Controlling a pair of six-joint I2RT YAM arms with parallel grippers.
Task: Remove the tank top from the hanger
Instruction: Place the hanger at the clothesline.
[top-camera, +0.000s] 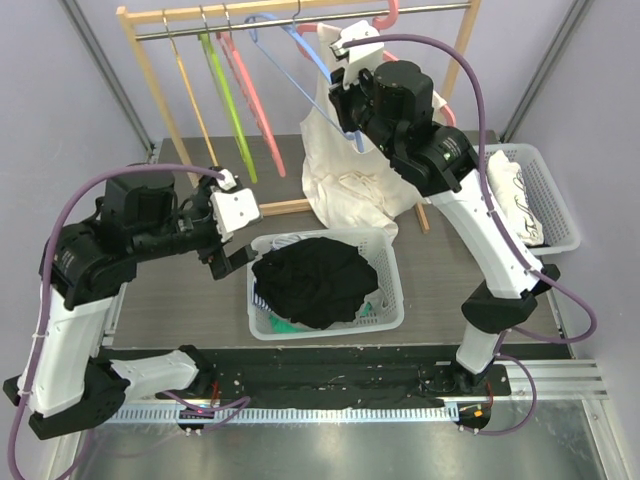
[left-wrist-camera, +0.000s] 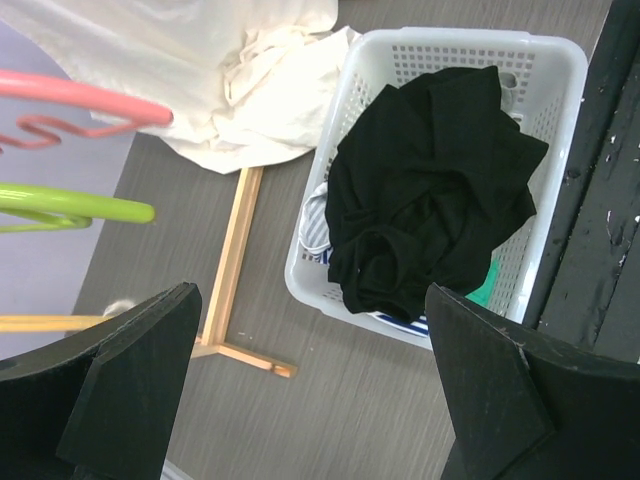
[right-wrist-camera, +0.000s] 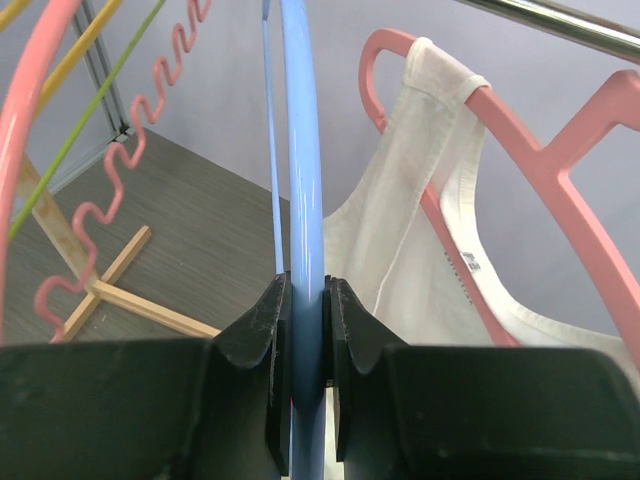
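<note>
The white tank top (top-camera: 350, 190) hangs from the rail, its lower part piled on the table; in the right wrist view one strap of the tank top (right-wrist-camera: 420, 250) lies over a pink hanger (right-wrist-camera: 540, 150). My right gripper (right-wrist-camera: 307, 290) is shut on the bar of a bare blue hanger (right-wrist-camera: 305, 150), just left of that strap. From above, the right gripper (top-camera: 350, 135) holds the blue hanger (top-camera: 310, 90) in front of the garment. My left gripper (top-camera: 232, 262) stands open and empty over the table, left of the basket. The left gripper (left-wrist-camera: 310, 295) looks down on the basket of black clothing.
A white basket (top-camera: 390, 240) filled with black clothing sits mid-table. A second basket (top-camera: 555, 200) with white cloth stands at the right. The wooden rack (top-camera: 150, 70) carries empty pink, green and yellow hangers; its foot (left-wrist-camera: 240, 230) lies beside the left gripper.
</note>
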